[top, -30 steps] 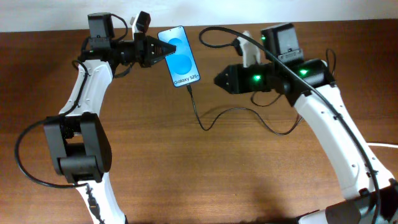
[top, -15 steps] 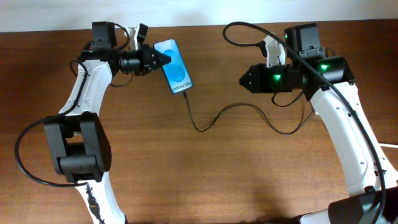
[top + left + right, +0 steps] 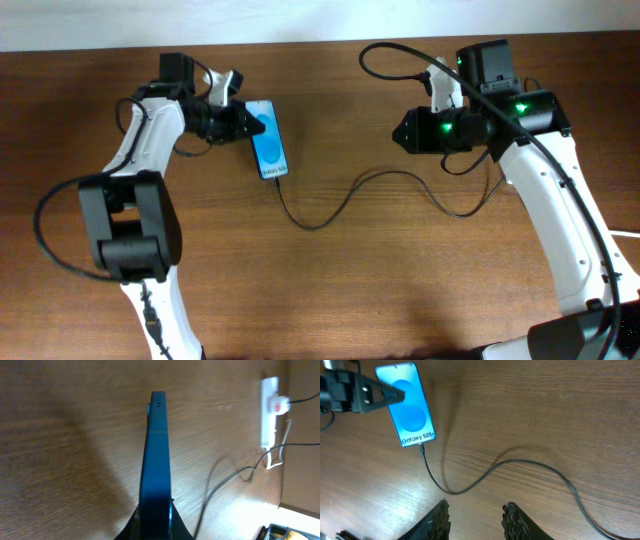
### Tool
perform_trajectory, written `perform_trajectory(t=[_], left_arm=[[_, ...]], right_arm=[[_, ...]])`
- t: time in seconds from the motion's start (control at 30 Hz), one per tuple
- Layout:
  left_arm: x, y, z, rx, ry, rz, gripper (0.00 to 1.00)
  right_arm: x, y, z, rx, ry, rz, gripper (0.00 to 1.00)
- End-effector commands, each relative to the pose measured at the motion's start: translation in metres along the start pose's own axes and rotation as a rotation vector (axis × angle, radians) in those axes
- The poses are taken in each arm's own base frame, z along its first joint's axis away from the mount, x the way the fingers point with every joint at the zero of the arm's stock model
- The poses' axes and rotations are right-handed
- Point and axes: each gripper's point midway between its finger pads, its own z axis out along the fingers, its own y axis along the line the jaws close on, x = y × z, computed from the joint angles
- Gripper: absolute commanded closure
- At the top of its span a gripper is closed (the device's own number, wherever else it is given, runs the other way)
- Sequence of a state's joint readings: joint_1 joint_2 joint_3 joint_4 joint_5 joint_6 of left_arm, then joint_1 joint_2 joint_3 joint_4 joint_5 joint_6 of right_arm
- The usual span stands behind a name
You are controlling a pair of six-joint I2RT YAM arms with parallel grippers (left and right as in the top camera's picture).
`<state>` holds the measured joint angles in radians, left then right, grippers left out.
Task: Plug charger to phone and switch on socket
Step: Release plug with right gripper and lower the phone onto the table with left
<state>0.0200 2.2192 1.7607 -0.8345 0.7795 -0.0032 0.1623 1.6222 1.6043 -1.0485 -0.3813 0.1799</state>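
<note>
Surface (image 3: 330, 300): wood, with only the task's things and both arms on it.

Left gripper (image 3: 247, 124): the fingers are clamped on the phone's long edge, the one away from the right arm. The left wrist view sees the phone edge-on, rising straight out from between them. Can't tell if it's lifted or resting on the surface.

Right gripper (image 3: 476, 512): well apart from the phone, on the far side from the left gripper. The fingers are part-way apart with nothing between them, looking down at the cable loop.

Socket (image 3: 266, 430): well apart from the phone, out past the right arm, which mostly hides it in the overhead view. It isn't in the right wrist view, so it isn't under those fingers.

Phone (image 3: 268, 140): screen lit blue, text strip at the end nearer the cable.

Charger (image 3: 450, 492): runs from that text end and snakes away from the phone toward the socket side.

Plug tip (image 3: 421, 446): sits at the phone's port and looks seated — I'd call the plug-in step done.

Red switch (image 3: 275, 406): too small to tell if it's on or off. What's left, as I read it — right fingers go to the socket and press it.
</note>
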Motion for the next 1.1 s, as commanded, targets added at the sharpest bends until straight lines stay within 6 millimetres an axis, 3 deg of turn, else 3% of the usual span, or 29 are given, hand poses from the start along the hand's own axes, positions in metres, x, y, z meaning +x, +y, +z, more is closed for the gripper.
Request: perform_trajectory(t=[0.0, 0.4, 0.53, 0.73, 0.9, 1.07], left_arm=[[0.010, 0.017, 0.014, 0.007, 0.041, -0.028, 1.00], [0.026, 0.044, 0.018, -0.119, 0.102, -0.082, 0.99], [0.026, 0.044, 0.018, -0.119, 0.102, -0.081, 0.84], [0.026, 0.044, 0.018, -0.119, 0.102, -0.081, 0.79], [0.027, 0.044, 0.018, -0.123, 0.105, -0.083, 0.62], [0.027, 0.044, 0.018, -0.123, 0.106, -0.084, 0.61]], right_arm=[[-0.007, -0.001, -0.013, 0.024, -0.042, -0.016, 0.62], [-0.007, -0.001, -0.013, 0.025, -0.042, -0.015, 0.62], [-0.007, -0.002, -0.013, 0.025, -0.042, -0.015, 0.62], [-0.007, -0.004, -0.013, 0.040, -0.043, -0.015, 0.62], [-0.006, -0.006, -0.013, 0.048, -0.038, -0.012, 0.62], [-0.006, -0.006, -0.013, 0.051, -0.038, -0.012, 0.62]])
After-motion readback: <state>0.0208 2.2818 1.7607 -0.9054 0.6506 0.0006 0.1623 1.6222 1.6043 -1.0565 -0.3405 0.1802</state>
